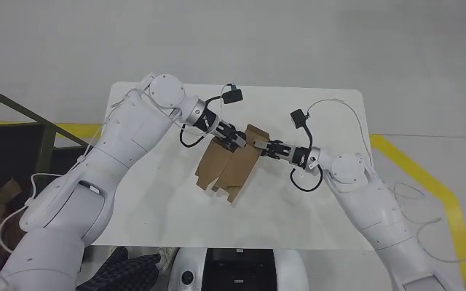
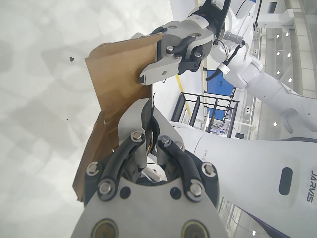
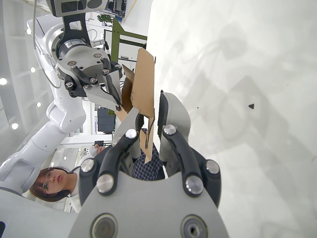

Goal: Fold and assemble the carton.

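Above desk [image 1: 313, 211] centre: carton [image 1: 226, 166] mostly flat, not assembled. Left gripper: jaws clamped on carton; right gripper: jaws still closing on a flap. Folding seems mostly left.

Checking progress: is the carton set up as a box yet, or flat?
Not a box yet: the carton is mostly flat panels, with no four walls standing, and one end held by the left tool, the right tool still closing on it.
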Action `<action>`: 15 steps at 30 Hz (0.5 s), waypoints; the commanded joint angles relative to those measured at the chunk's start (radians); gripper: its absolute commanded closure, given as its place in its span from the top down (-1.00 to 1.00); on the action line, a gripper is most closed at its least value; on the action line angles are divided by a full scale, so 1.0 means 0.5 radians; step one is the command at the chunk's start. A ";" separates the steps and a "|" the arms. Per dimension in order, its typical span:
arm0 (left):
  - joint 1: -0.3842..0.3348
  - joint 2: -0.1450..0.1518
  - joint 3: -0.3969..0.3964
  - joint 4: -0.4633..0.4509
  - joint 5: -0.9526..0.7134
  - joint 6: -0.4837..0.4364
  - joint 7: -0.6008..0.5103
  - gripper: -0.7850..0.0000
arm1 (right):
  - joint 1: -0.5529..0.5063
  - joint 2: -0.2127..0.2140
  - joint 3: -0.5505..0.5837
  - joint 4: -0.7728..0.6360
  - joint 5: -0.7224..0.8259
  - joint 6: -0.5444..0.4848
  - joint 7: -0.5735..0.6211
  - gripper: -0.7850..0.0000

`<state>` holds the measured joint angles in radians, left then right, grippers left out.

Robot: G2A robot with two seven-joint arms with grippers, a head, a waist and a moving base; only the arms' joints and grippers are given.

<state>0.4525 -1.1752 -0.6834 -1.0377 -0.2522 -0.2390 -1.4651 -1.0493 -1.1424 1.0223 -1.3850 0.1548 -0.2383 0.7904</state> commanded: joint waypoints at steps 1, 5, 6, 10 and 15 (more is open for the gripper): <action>0.001 0.000 -0.003 -0.003 0.003 0.003 -0.004 -1.00 | -0.003 -0.001 0.002 0.002 0.002 0.002 -0.002 -0.91; 0.003 0.001 -0.022 -0.003 -0.009 -0.007 -0.001 -0.20 | -0.007 -0.001 0.018 0.008 0.013 0.003 -0.009 -1.00; 0.005 0.002 -0.027 -0.003 -0.019 -0.008 -0.002 0.33 | -0.008 -0.001 0.021 0.008 0.014 0.002 -0.007 -1.00; 0.009 0.002 -0.041 0.003 -0.038 -0.017 -0.010 1.00 | -0.010 -0.002 0.027 0.010 0.017 0.015 0.001 -1.00; 0.010 0.001 -0.067 0.009 -0.061 -0.048 0.022 1.00 | -0.012 -0.005 0.027 0.017 0.047 0.036 0.023 -1.00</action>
<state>0.4582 -1.1751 -0.7141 -1.0331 -0.2821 -0.2604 -1.4579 -1.0547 -1.1446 1.0357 -1.3770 0.1738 -0.2212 0.8014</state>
